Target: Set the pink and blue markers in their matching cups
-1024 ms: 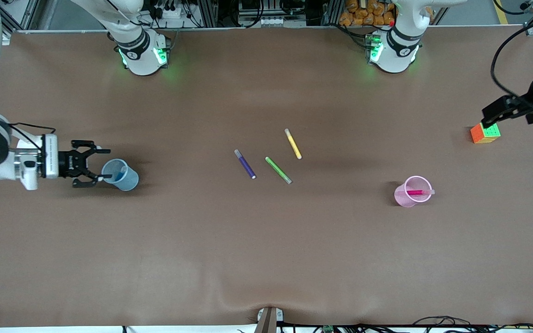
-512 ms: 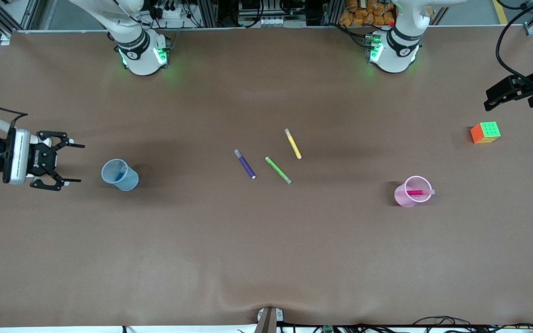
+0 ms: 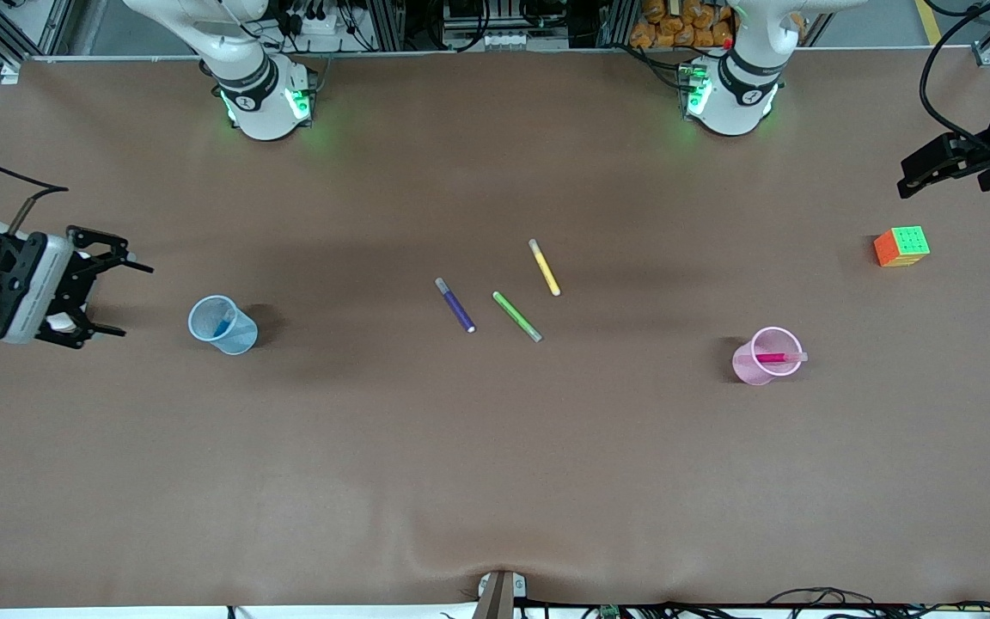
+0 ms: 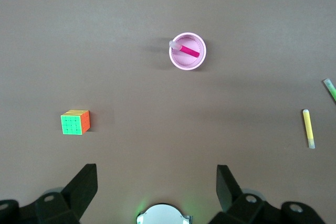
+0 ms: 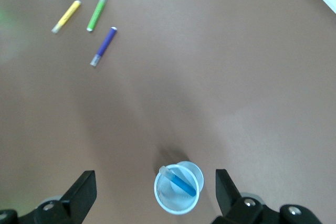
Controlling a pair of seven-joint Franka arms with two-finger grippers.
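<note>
The light blue cup [image 3: 223,325] stands toward the right arm's end of the table with the blue marker [image 3: 222,326] in it; both also show in the right wrist view, cup [image 5: 177,188] and marker [image 5: 182,183]. The pale pink cup [image 3: 766,356] holds the pink marker [image 3: 775,358]; the left wrist view shows the cup [image 4: 187,51] and marker [image 4: 189,51]. My right gripper [image 3: 113,298] is open and empty, up beside the blue cup at the table's end. My left gripper [image 3: 912,176] is up over the table's edge above a colour cube, open in its wrist view [image 4: 156,184].
A dark purple marker [image 3: 455,305], a green marker [image 3: 516,315] and a yellow marker [image 3: 544,267] lie mid-table. A colour cube [image 3: 901,247] sits at the left arm's end, also in the left wrist view [image 4: 75,122].
My right gripper has let go of the blue marker in the blue cup and drawn back toward the table's end, tilting. My left gripper has moved away from the cube.
</note>
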